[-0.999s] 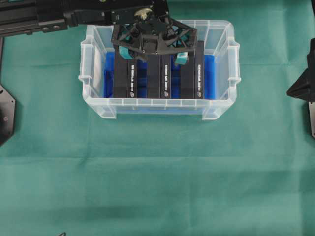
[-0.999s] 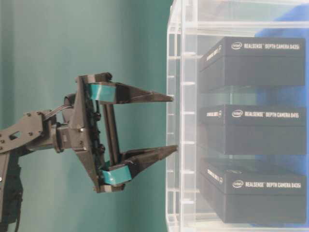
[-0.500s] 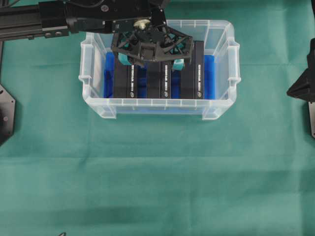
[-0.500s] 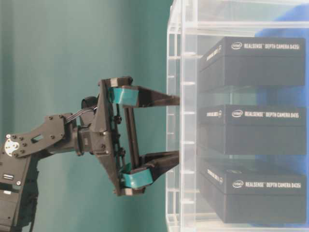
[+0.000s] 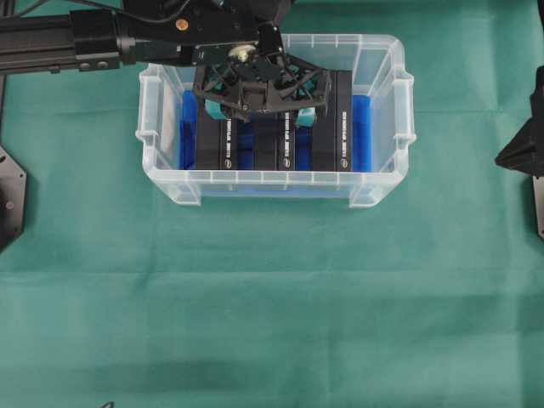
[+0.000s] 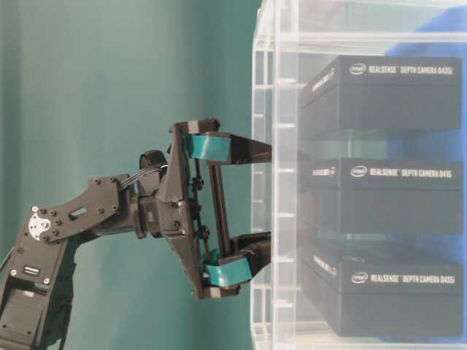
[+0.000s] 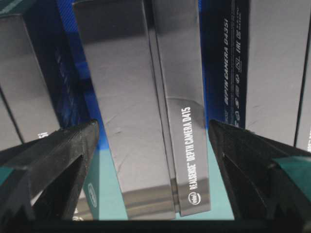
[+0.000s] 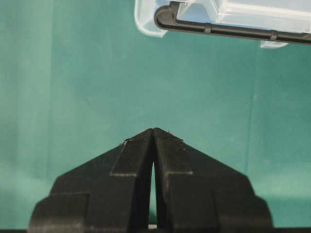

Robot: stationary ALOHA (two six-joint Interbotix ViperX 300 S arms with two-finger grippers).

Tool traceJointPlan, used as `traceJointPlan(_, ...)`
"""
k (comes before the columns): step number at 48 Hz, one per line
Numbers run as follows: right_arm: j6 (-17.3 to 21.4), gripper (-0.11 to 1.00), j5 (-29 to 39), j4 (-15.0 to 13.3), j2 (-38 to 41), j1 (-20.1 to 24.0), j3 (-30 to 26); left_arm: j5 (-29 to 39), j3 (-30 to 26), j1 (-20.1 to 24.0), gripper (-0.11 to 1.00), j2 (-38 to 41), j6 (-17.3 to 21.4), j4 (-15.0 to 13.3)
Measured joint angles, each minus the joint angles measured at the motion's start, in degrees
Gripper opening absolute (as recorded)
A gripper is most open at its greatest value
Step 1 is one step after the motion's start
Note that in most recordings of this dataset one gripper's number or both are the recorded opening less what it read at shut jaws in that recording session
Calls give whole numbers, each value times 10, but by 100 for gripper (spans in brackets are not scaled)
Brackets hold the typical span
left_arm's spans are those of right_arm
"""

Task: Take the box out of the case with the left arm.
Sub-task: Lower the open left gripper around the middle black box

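Inside the case (image 5: 374, 187), at the surface's (image 5: 272, 297) far side, three black boxes are standing side by side on blue lining. The left gripper (image 5: 259, 115) is reaching in, jaws spread wide, straddling the middle box (image 7: 146, 107), not clamping it. The right gripper (image 8: 153, 133) is sitting outside, jaws together.
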Motion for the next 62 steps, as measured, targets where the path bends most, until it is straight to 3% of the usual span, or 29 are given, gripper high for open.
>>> traceJointPlan(39, -2, 3, 0, -3, 0, 0, 0, -53, 51, -2, 97, 2, -14, 0)
traceJointPlan(62, -2, 3, 0, -6, 1, 0, 0, -54, 51, -9, 96, 15, -14, 0)
